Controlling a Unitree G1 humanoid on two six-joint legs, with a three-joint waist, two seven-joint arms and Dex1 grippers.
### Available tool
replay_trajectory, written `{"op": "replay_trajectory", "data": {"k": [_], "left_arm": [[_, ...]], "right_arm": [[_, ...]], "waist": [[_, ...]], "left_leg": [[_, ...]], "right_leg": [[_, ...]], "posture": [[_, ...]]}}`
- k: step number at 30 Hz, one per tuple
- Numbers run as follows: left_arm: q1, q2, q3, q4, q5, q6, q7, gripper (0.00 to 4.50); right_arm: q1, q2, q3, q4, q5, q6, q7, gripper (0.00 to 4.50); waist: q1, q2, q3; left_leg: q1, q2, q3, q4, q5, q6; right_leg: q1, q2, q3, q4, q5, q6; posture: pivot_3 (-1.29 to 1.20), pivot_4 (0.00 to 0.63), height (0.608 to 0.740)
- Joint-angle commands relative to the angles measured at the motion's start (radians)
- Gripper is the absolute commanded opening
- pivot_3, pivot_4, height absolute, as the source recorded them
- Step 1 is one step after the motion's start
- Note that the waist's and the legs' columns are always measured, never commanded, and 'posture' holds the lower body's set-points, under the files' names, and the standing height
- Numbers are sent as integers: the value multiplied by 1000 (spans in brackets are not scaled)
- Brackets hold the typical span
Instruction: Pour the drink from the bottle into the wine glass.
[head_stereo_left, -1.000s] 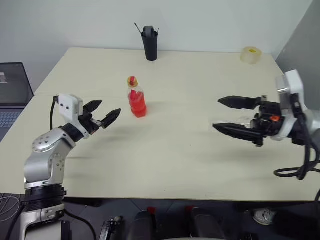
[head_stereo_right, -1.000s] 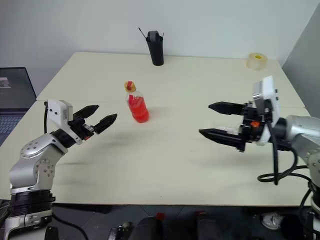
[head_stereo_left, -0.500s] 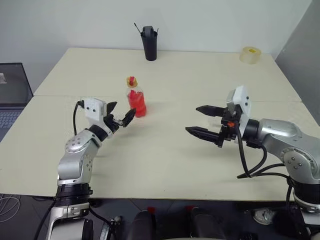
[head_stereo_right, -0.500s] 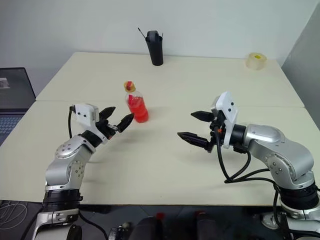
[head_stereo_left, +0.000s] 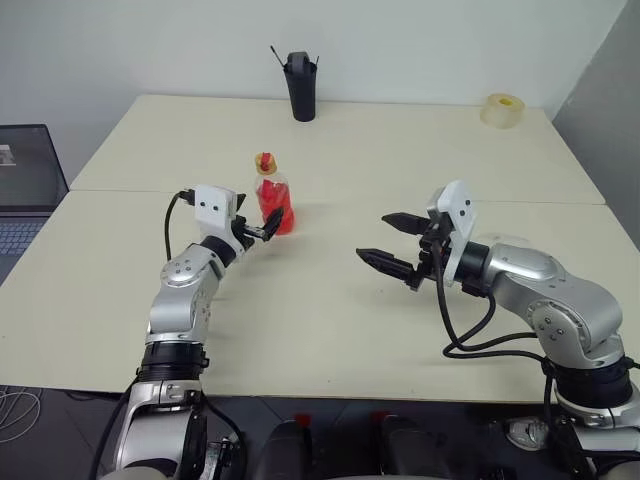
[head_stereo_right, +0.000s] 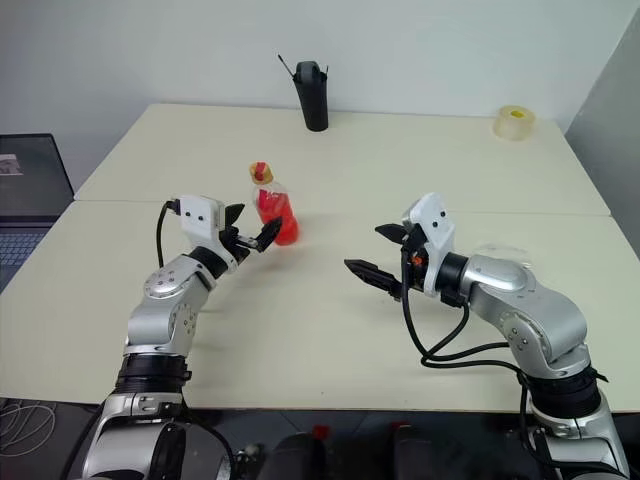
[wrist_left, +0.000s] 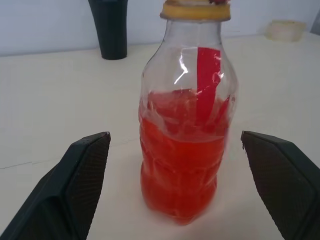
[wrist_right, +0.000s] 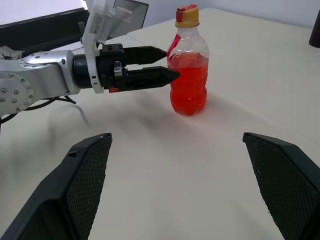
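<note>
Right gripper (head_stereo_left: 392, 240): nearest the table's front edge, at about 4 o'clock from centre. Jaws spread wide, nothing between them, pointing toward 9 o'clock, well apart from the bottle.

Left gripper (head_stereo_left: 262, 225): at about 8 o'clock from centre, jaws fully spread and empty. Tips sit just beside the bottle (wrist_left: 184, 135), on its 7 o'clock side; from my left wrist the body stands squarely between the two fingers (wrist_left: 82, 185), none touching yet.

Bottle: upright on the table (head_stereo_left: 400, 150), left of centre, roughly 10 o'clock. Cap on, yellowish ring under it. Drink (wrist_left: 180, 175) fills about the lower half.

Further back: black cup (head_stereo_left: 300, 88) at 12 o'clock by the far edge; tape roll (head_stereo_left: 501, 108) at 2 o'clock near the far right corner. A pale glassy patch sits beside my right forearm; I cannot tell whether that is the wine glass.

Handling judgement: thin clear plastic, so the wall will likely dent under a hard squeeze; half full, so light but bottom-weighted. Smooth and probably a little slippery. Best hold looks to be the ribbed lower body at liquid level, where the fill stiffens the wall. Keep off the narrow neck. The cap must come off before any pouring.
</note>
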Motion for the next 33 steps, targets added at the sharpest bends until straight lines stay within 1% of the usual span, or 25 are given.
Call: {"op": "replay_trajectory", "data": {"k": [1, 9, 16, 20, 27, 33], "left_arm": [[-36, 8, -8, 29, 28, -57, -2, 4500], [-114, -2, -34, 211, 68, -147, -20, 4500], [-192, -30, -35, 368, 90, -227, -9, 4500], [-255, -39, -29, 475, 99, -292, 2, 4500], [-373, -31, -42, 695, 128, -400, -51, 4500], [-462, -29, -35, 854, 157, -452, -36, 4500]], "right_arm": [[2, 4, -4, -21, -14, -22, 1, 4476], [-7, 22, -3, -10, -40, -25, 2, 4476], [-4, 31, 0, -9, -56, -29, 5, 4476], [-11, 49, -5, -3, -72, -35, -7, 4476], [-19, 65, -9, 7, -87, -35, -12, 4476], [-26, 68, -8, 19, -99, -39, -6, 4476]], "waist": [[0, 0, 0], [0, 0, 0], [0, 0, 0], [0, 0, 0], [0, 0, 0], [0, 0, 0]], "left_leg": [[0, 0, 0, 0, 0, 0], [0, -1, 0, 0, 0, 0], [0, -1, 0, 0, 0, 0], [0, -2, 0, 0, 0, 0], [0, -3, 1, 0, 0, 0], [-1, -3, 2, 0, 0, 0]], "right_leg": [[0, 0, 0, 0, 0, 0], [0, 0, 0, 0, 0, 0], [0, 0, 0, 0, 0, 0], [0, 0, -1, 0, 0, 0], [-1, 1, -4, 0, 0, 0], [-2, 1, -4, 0, 0, 0]], "posture": [[0, 150, 740], [0, 150, 740], [0, 150, 740], [0, 150, 740], [0, 150, 740], [0, 150, 740]]}}
